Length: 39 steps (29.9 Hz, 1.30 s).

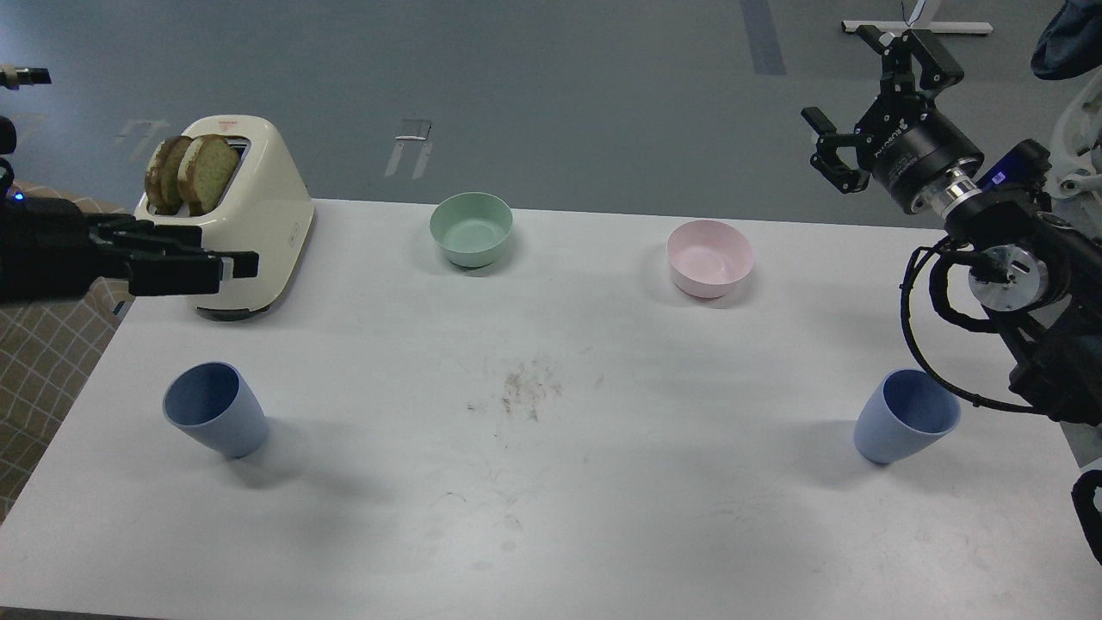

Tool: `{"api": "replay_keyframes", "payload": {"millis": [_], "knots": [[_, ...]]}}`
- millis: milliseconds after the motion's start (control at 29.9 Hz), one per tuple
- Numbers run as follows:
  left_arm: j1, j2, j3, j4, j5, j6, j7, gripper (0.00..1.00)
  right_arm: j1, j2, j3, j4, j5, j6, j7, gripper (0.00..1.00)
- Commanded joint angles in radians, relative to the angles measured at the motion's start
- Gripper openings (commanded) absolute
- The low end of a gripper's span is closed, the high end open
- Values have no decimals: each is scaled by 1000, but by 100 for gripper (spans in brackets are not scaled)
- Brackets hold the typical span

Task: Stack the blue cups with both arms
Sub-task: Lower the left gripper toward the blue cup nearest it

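Observation:
Two light-blue cups stand upright on the white table (551,525), one at the front left (215,412) and one at the front right (906,416). My left gripper (241,263) comes in high from the left edge, points right in front of the toaster, and is above and behind the left cup. It is dark and side-on, so its fingers cannot be told apart. My right gripper (865,99) is raised at the far right, beyond the table's back edge. It is open, empty, and far above and behind the right cup.
A cream toaster (267,215) with two bread slices stands at the back left. A green bowl (471,228) and a pink bowl (709,257) stand along the back. Crumbs (521,392) lie mid-table. A checked cloth (43,362) lies off the left edge.

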Motion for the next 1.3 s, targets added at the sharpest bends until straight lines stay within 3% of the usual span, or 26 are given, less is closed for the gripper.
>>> {"api": "replay_keyframes", "payload": {"millis": [0, 268, 368, 870, 1204, 1271], "knots": [[4, 3, 90, 46, 10, 0, 0, 98, -4, 0, -1, 1, 0, 0, 0, 100], [7, -31, 211, 150, 46, 0, 0, 98, -26, -1, 3, 27, -2, 0, 0, 100], [10, -68, 217, 203, 36, 39, 0, 98, -29, -3, 3, 27, -2, 0, 0, 100], [34, -117, 233, 255, 95, 99, 0, 94, -39, -3, 8, 33, 0, 0, 3, 100], [71, -146, 239, 296, 107, 133, 0, 83, -47, -6, 10, 33, -2, 0, 5, 100], [83, -154, 239, 313, 106, 137, 0, 77, -47, -9, 10, 33, -2, 0, 5, 100]]}}
